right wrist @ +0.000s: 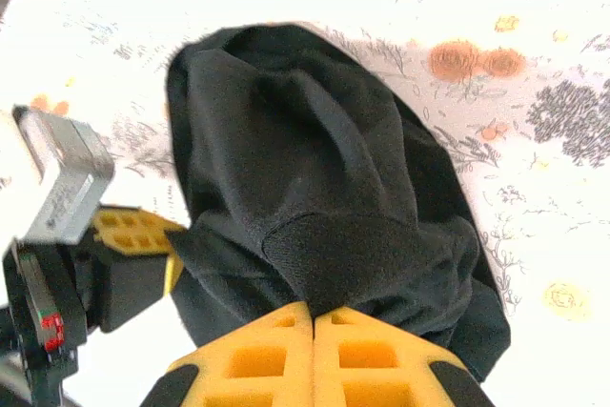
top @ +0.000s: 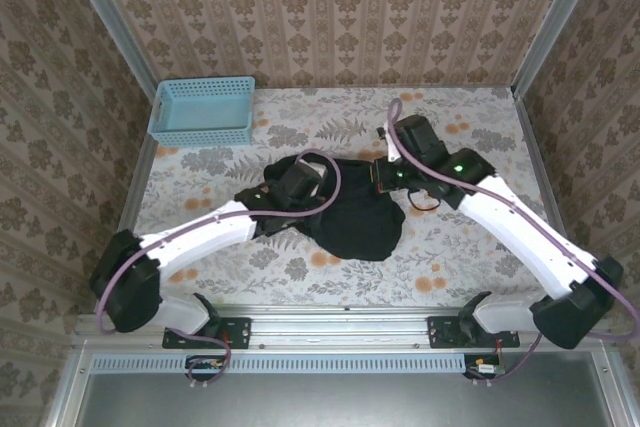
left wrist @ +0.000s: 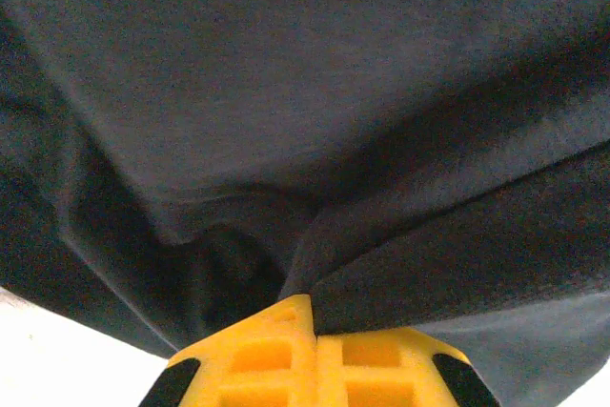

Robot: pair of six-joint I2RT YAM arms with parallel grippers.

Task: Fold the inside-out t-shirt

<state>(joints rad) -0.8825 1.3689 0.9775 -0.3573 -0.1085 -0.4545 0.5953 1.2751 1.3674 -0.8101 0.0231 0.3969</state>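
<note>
In the top view both arms reach in from the bottom corners to the middle of the frame. There the shirt (top: 360,222) lies in a rumpled black heap on the flowered table (top: 450,257), its rounded edge toward the bottom. The left gripper (top: 300,182) meets the heap at its upper left, and the right gripper (top: 380,175) meets it at its upper right.

In the left wrist view the yellow fingers (left wrist: 257,355) at bottom centre are pressed together, with a ridge of black cloth pinched at their tips. In the right wrist view the fingers (right wrist: 372,359) at bottom centre are likewise clamped on a thick fold of the shirt.

The blue basket (top: 203,110) sits at the upper left of the top view, well apart from the shirt.
</note>
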